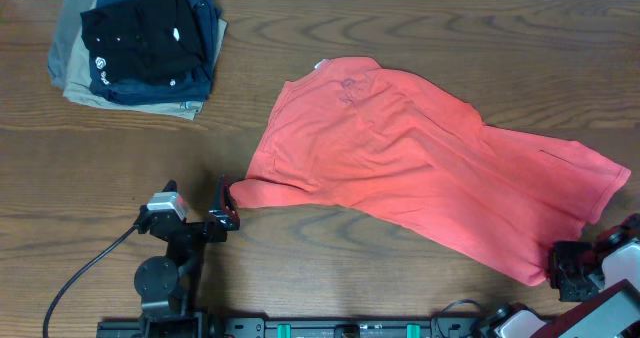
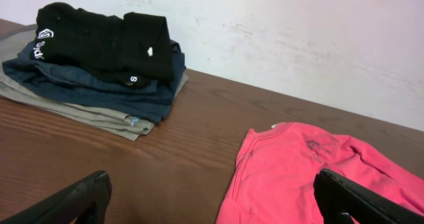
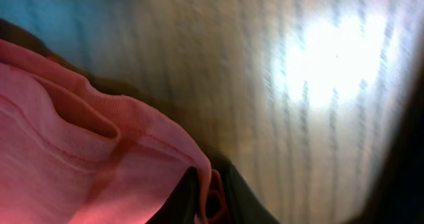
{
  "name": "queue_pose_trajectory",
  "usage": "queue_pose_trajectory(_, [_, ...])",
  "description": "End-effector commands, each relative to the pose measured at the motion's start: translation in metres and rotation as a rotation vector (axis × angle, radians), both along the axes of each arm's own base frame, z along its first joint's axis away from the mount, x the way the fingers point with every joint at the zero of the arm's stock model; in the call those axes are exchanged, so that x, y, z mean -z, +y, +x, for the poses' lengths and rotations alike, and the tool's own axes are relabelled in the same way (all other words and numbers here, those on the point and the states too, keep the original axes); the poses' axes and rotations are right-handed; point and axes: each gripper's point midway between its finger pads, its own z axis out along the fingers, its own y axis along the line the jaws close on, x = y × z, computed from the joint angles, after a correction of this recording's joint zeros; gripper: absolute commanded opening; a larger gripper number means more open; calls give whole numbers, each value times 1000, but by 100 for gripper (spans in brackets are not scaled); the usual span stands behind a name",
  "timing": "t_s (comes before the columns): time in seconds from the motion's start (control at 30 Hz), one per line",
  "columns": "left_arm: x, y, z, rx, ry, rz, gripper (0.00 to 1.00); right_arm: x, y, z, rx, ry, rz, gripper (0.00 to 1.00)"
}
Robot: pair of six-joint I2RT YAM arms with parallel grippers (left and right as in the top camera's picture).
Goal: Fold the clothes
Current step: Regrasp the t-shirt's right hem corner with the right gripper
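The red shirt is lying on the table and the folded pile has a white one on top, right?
Not quite. The top garment of the folded pile is black, not white; the overhead view shows it. The red shirt does lie on the table.

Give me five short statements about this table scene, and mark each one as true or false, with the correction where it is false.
1. The T-shirt lies spread open, not yet folded. True.
2. The folded stack rests on the T-shirt. False: it sits apart from it, to one side.
3. The left pincer is open and empty. True.
4. The black garment is at the bottom of the folded stack. False: it is on top; the khaki garment is lowest.
5. The right pincer grips T-shirt cloth. True.
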Motion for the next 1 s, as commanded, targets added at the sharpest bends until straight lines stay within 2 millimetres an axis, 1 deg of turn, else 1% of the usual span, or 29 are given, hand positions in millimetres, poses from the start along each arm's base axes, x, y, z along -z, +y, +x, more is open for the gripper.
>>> queue_pose_trajectory(0.0, [16, -1, -1, 10, 45, -3, 98, -12, -15, 3, 6, 9, -39, 12])
queue_pose_trajectory(0.13, [15, -1, -1, 10, 45, -3, 98, -38, -30, 14, 6, -8, -61, 2])
queue_pose_trajectory(0.3, [16, -1, -1, 10, 45, -3, 98, -75, -48, 29, -28, -39, -98, 1])
queue_pose_trajectory(0.37, [16, -1, -1, 10, 45, -3, 98, -84, -47, 32, -29, -51, -86, 1])
queue_pose_trajectory(0.47, [16, -1, -1, 10, 45, -3, 98, -89, -41, 40, -66, -96, -49, 2])
queue_pose_trajectory(0.67, [16, -1, -1, 10, 45, -3, 98, -88, -34, 44, -127, -119, -19, 3])
queue_pose_trajectory(0.8, [15, -1, -1, 10, 45, -3, 98, -91, -22, 58, -191, -211, 35, 1])
queue_pose_trajectory(0.9, [16, -1, -1, 10, 45, -3, 98, -92, -17, 64, -214, -242, 54, 1])
queue_pose_trajectory(0.97, [14, -12, -2, 65, 48, -88, 98, -92, -15, 66, -228, -238, 53, 1])
